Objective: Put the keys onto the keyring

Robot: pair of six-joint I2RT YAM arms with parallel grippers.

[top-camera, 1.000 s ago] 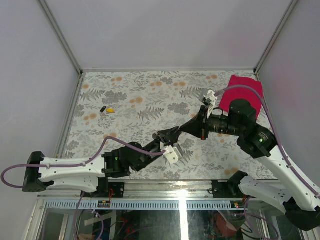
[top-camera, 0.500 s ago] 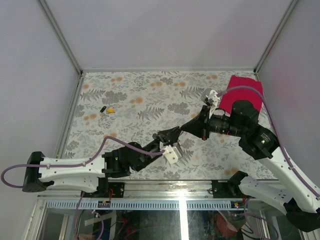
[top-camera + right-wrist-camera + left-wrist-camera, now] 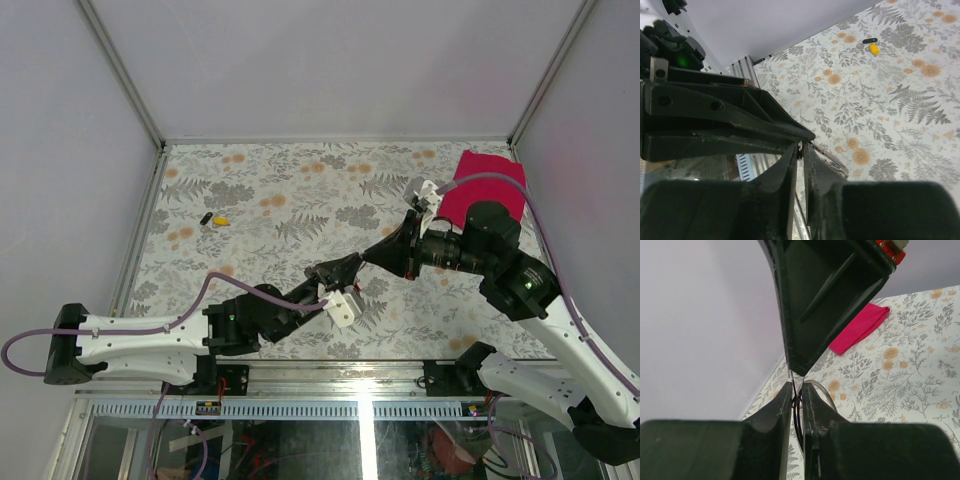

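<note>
Overhead, left gripper (image 3: 352, 263) and right gripper (image 3: 370, 256) meet tip to tip at centre; yellow and black keys (image 3: 215, 218) lie far left. Left wrist: fingers (image 3: 774, 412) nearly shut, pinching the keyring (image 3: 798, 407) wire. Right wrist: fingers (image 3: 779, 176) almost closed, contents unclear.

Soft, even light, faint shadows; left hand (image 3: 796, 390) dark and blurred close up.

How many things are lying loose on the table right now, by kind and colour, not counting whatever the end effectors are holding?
Yellow-headed key: 1
Black-headed key: 1
Pink cloth: 1
Total: 3
</note>
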